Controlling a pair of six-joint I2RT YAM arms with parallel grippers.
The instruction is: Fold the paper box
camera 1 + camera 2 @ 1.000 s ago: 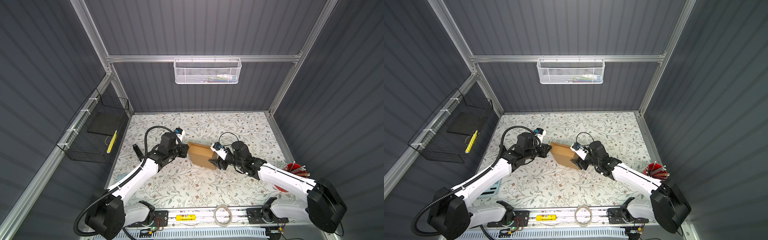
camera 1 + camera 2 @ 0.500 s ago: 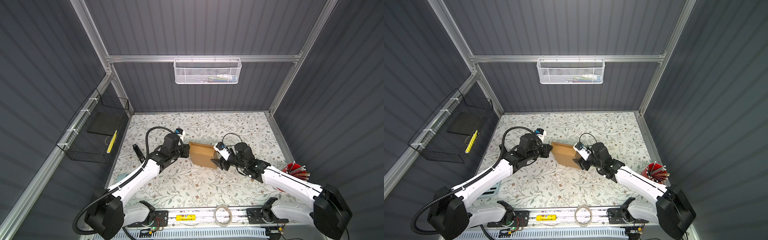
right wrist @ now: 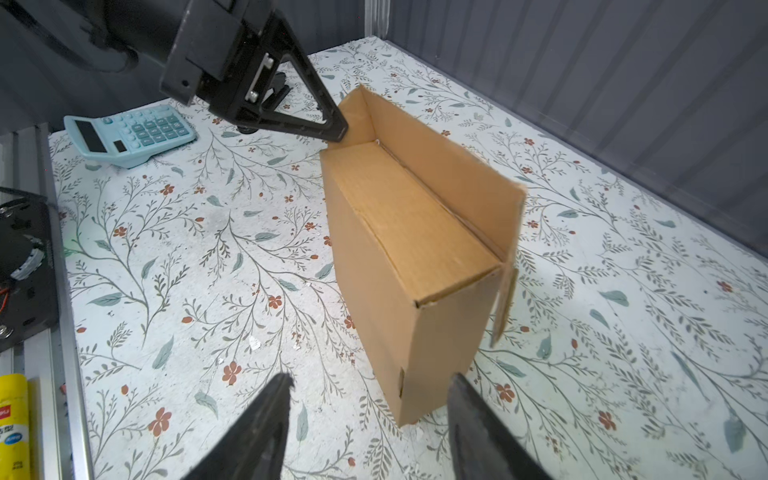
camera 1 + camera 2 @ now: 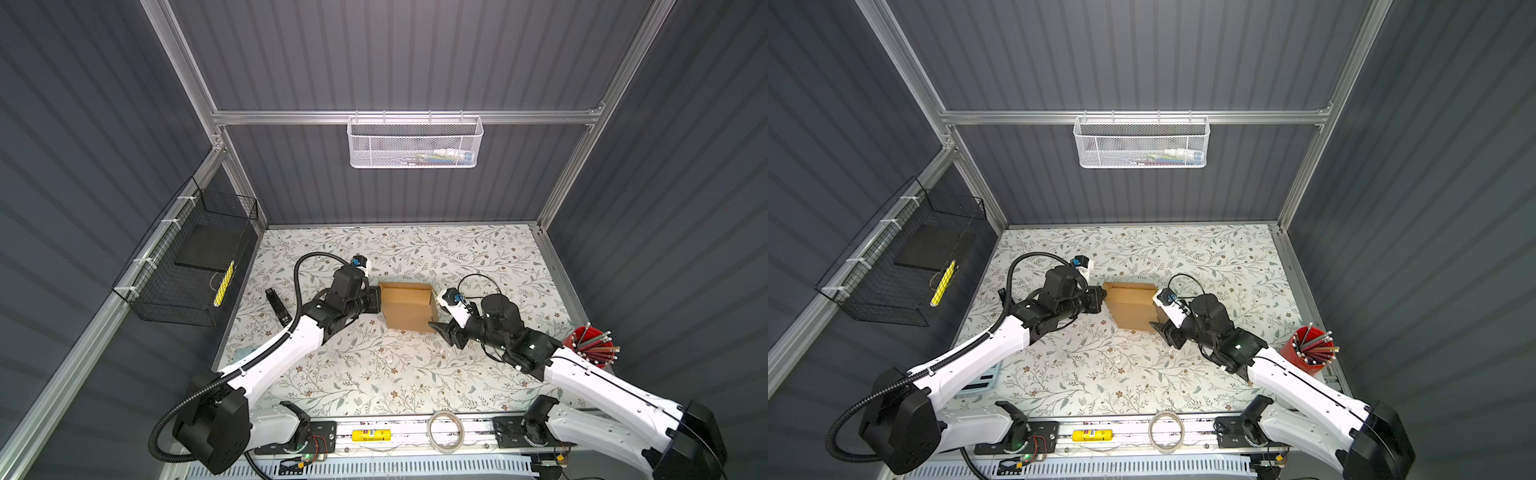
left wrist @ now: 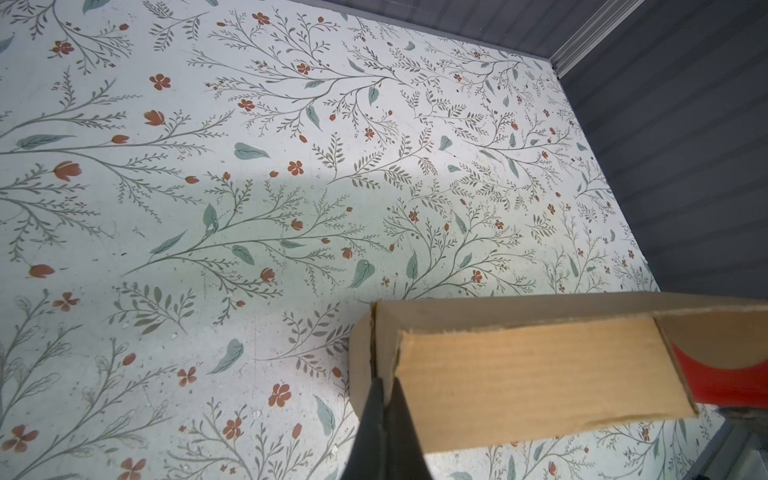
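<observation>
Here we see the paper box point(image 4: 405, 305) point(image 4: 1128, 306) standing on the floral tabletop point(image 4: 374, 374), between the two grippers. In the right wrist view the box point(image 3: 415, 232) has one panel folded flat across its top. A long flap stands upright along the edge farther from that camera, and a small flap hangs loose at the box's nearer end.

The left gripper point(image 4: 373, 300) point(image 4: 1098, 300) sits at the end of the box on the left arm's side. In the left wrist view its jaws point(image 5: 384, 386) are closed tight on a cardboard edge at a corner of the box point(image 5: 540, 374). The right wrist view shows the same gripper point(image 3: 332, 129) with its tip at the corner of the upright flap.

The right gripper point(image 4: 441, 332) point(image 4: 1163, 332) hovers just beside the opposite end of the box, high at its front corner. Its jaws point(image 3: 370, 382) stand apart with nothing between them, and we see no contact with the cardboard.

A light blue calculator point(image 3: 129, 133) lies well apart from the box, beyond the left gripper. A red cup of pencils point(image 4: 590, 345) point(image 4: 1308, 349) stands well apart from the box on the right arm's side.
</observation>
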